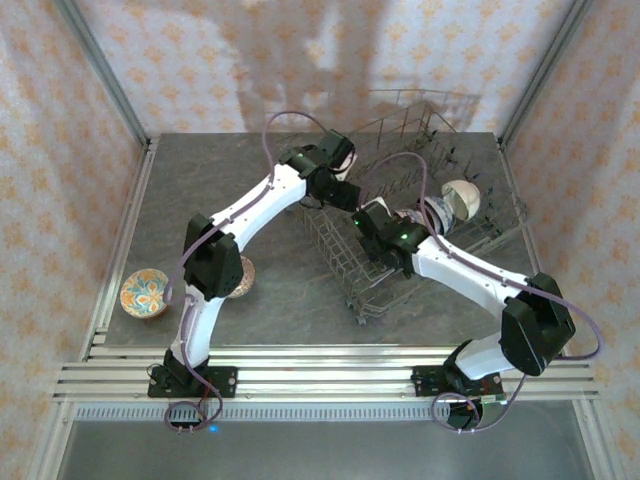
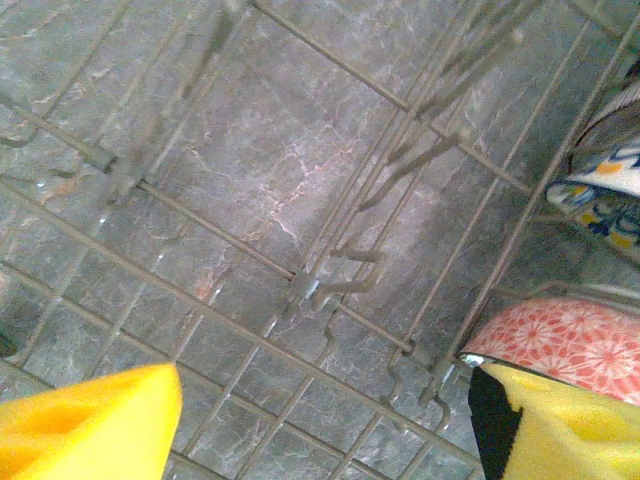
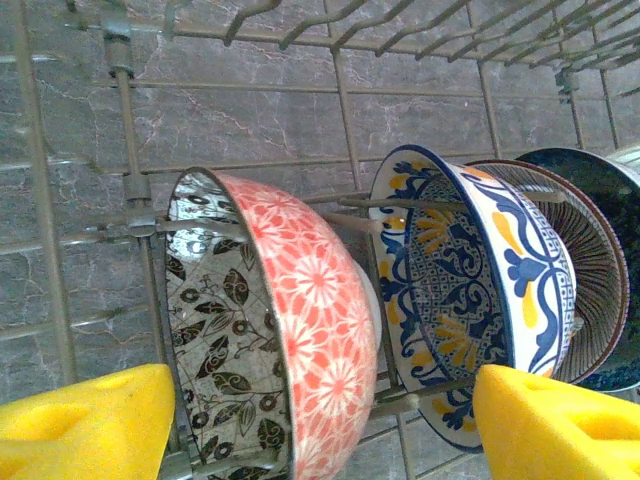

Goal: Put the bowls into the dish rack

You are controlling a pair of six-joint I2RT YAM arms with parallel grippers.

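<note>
The dish rack (image 1: 400,150) stands at the table's back right. A pink-patterned bowl (image 3: 320,300) stands on edge between its tines, leaf-patterned inside facing left. Beside it stand a blue-and-white bowl (image 3: 470,290), a brown ribbed bowl (image 3: 600,270) and a dark bowl (image 3: 600,180). My right gripper (image 3: 320,430) is open, its yellow fingers (image 3: 90,425) either side of the pink bowl. My left gripper (image 2: 330,430) is open over the rack's wire floor, with the pink bowl (image 2: 560,345) at its right finger. A cream bowl (image 1: 462,200) sits at the rack's right end.
On the table left of the arms lies an orange-and-blue patterned bowl (image 1: 143,292). Another bowl (image 1: 243,276) is partly hidden behind my left arm. Both grippers (image 1: 335,192) (image 1: 368,218) are close together inside the rack's near left part.
</note>
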